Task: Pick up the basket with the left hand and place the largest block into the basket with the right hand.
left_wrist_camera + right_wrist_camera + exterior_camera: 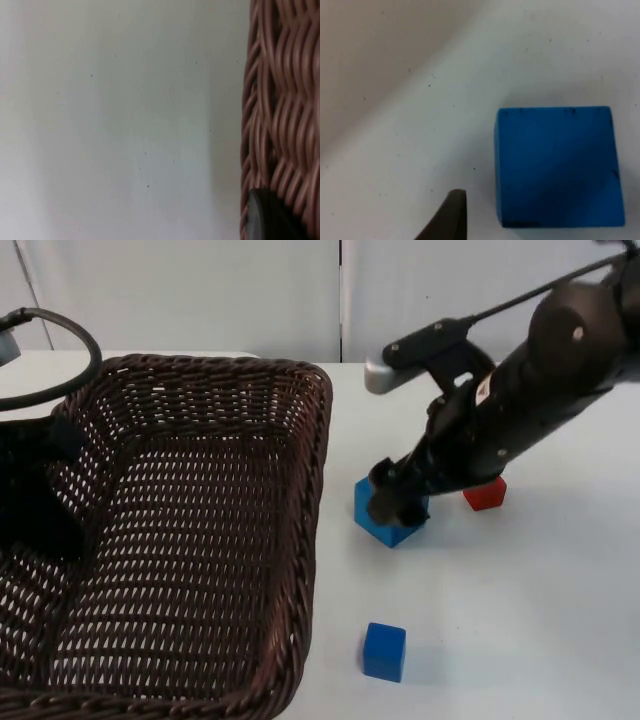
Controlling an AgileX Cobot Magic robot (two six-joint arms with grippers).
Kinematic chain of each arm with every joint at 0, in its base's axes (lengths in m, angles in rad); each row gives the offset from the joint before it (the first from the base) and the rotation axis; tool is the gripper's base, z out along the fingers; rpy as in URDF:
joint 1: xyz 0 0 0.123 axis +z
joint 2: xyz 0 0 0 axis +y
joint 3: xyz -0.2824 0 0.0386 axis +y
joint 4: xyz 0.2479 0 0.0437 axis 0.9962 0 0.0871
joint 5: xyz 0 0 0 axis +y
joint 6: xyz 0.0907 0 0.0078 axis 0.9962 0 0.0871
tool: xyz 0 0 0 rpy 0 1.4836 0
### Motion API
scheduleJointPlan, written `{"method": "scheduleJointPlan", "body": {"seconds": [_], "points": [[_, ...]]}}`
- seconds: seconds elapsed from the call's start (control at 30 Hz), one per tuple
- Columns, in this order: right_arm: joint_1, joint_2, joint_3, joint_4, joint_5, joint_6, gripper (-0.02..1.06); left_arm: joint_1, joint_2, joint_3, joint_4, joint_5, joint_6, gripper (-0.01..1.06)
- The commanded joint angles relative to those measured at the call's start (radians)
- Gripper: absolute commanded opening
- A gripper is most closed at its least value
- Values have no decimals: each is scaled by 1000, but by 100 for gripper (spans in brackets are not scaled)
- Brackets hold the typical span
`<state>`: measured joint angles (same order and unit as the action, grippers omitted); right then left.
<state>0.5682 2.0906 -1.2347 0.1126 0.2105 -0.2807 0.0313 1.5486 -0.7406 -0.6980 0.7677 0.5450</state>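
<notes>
Block first: from the top, my right gripper (397, 502) is down on the largest blue block (388, 523), fingers astride it, not visibly closed. Smaller blue block (384, 651) sits nearer the camera, red block (485, 494) just behind my arm. Basket (200, 440) beside the big block, my left gripper (35, 510) at its far side; grip can't tell.

Left wrist: wicker wall (280, 115) against my fingertip (262, 217).

Right wrist: block (559, 167) beside my fingertip (451, 217), apart. Judged light, rigid, smooth; take opposite flat faces. No writing readable.
</notes>
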Motion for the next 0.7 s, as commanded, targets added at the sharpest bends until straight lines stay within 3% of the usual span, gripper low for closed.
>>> {"method": "scheduleJointPlan", "body": {"seconds": [0.0, 0.3, 0.53, 0.67], "points": [[3, 28, -7, 11, -58, 0, 105, -3, -13, -1, -13, 4, 2, 0], [3, 68, -7, 28, -148, 2, 105, -3, -13, -1, -13, 4, 2, 0], [3, 75, -7, 28, -159, 2, 105, -3, -13, -1, -10, 3, 2, 0], [3, 75, -7, 28, -159, 2, 97, -3, -13, -1, -10, 0, 2, 0]]}}
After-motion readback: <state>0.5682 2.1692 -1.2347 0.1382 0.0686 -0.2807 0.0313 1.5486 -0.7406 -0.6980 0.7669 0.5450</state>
